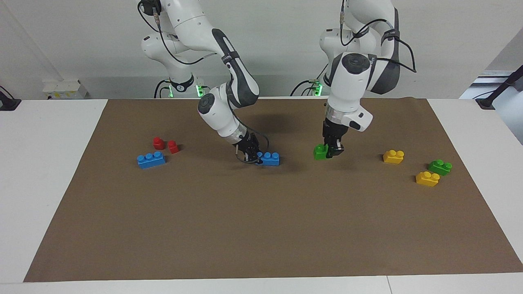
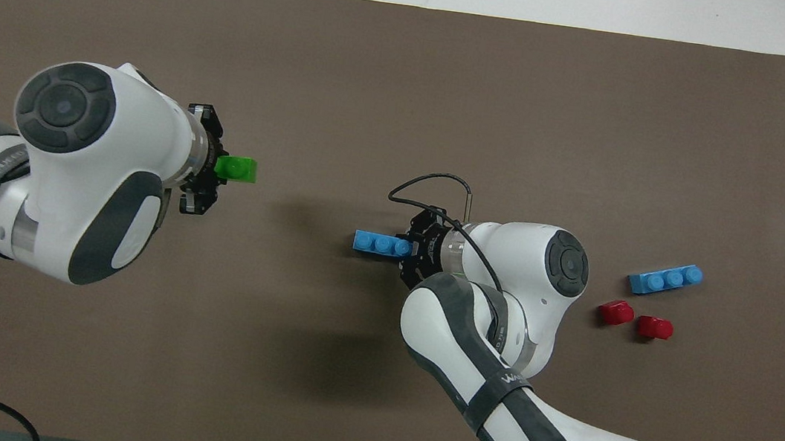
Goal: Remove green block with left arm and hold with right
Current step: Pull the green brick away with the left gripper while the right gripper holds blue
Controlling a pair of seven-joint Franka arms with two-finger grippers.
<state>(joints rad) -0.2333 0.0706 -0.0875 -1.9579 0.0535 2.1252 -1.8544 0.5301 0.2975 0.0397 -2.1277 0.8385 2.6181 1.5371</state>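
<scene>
The green block [image 1: 320, 152] [image 2: 235, 169] is a small bright green brick. My left gripper [image 1: 333, 150] [image 2: 206, 179] is shut on one end of it and holds it well above the brown mat [image 1: 261, 228], clear of it. My right gripper [image 1: 251, 157] [image 2: 415, 249] is tilted down near the mat's middle and is shut on one end of a blue three-stud brick [image 1: 270, 158] [image 2: 380, 244] that rests on the mat. The two bricks are apart, with bare mat between them.
A second blue brick [image 1: 151, 159] [image 2: 665, 278] and two red pieces [image 1: 159, 143] [image 1: 173, 146] lie toward the right arm's end. Two yellow bricks [image 1: 393, 156] [image 1: 427, 178] and another green brick [image 1: 440, 166] lie toward the left arm's end.
</scene>
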